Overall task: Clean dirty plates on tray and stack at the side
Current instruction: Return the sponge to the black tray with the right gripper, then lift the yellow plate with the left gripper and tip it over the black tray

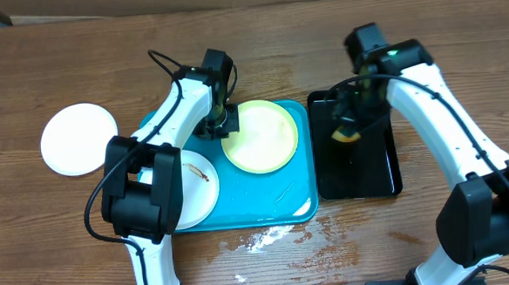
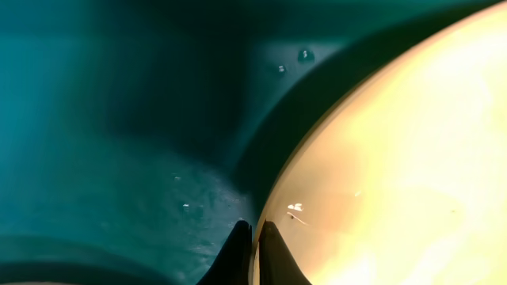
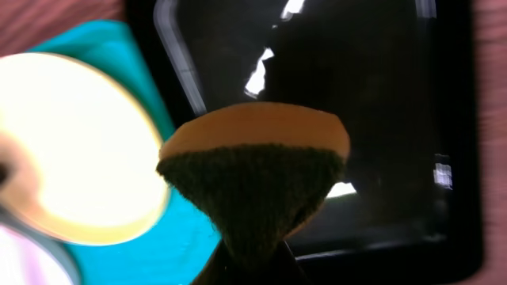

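White arm links [image 1: 178,107], black joint housings [image 1: 139,196], looping black cables [image 1: 165,62], green indicator light [image 1: 393,53].

We reach both white-and-black arms away from their bases. Our left arm [image 1: 173,119] stretches forward and turns right at the wrist. Its left gripper [image 1: 221,123] points steeply down, with the dark fingers [image 2: 234,257] pinched almost together on the rim of the pale yellow-green round plate [image 1: 263,140]. Our right arm [image 1: 450,119] arcs forward and curls left at the wrist. The right gripper [image 1: 348,127] hangs downward, clamped tight on the yellow oval sponge with a dark scouring face [image 3: 253,186].
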`<state>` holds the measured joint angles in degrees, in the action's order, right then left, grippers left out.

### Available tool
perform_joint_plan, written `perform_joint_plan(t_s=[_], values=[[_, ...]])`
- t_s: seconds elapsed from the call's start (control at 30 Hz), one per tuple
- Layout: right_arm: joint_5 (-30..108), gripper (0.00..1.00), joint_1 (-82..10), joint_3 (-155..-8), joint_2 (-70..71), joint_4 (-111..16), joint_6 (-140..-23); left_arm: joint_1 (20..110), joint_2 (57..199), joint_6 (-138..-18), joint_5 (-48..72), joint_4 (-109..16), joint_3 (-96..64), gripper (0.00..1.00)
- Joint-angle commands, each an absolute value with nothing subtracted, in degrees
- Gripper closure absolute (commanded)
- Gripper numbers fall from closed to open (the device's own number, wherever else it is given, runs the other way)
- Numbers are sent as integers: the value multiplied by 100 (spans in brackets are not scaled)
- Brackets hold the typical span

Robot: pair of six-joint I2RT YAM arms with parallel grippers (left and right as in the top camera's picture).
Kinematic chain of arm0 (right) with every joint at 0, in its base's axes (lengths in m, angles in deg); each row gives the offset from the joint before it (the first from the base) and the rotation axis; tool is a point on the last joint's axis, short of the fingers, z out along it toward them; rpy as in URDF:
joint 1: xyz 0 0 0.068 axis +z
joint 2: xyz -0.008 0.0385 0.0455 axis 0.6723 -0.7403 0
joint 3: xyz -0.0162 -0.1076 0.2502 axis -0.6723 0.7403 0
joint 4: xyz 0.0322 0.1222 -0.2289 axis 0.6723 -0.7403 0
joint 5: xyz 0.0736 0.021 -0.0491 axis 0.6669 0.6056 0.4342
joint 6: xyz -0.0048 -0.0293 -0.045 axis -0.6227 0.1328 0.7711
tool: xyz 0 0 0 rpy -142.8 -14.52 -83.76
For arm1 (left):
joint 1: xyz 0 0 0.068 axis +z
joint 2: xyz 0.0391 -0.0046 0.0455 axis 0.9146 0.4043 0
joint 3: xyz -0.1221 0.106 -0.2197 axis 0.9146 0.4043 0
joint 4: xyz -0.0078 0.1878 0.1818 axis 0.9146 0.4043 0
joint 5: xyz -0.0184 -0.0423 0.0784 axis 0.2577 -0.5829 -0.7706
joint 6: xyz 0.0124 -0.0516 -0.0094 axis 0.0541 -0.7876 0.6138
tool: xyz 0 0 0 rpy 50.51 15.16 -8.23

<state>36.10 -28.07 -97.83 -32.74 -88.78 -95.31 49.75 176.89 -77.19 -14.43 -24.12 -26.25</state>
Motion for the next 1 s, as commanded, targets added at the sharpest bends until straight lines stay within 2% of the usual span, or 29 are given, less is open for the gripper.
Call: perform_joint_plan(t_s=[0.0, 0.27, 0.67, 0.97], values=[[3149, 96, -3108, -9680, -3235, -9082, -9302, 5036, 17717, -7689, -1922, -2379, -2983, 96], [3070, 96, -3312, -8915, -3235, -8712, -9135, 5036, 17436, -7693, -2280, -2379, -3114, 96], [3033, 96, -3572, -8823, -3235, -8797, -8965, 5036, 16952, -7695, -2346, -2158, -3326, 96], [3144, 96, -3626, -8622, -3235, -8832, -8711, 5047, 16955, -7787, -1675, -2036, -3693, 96]])
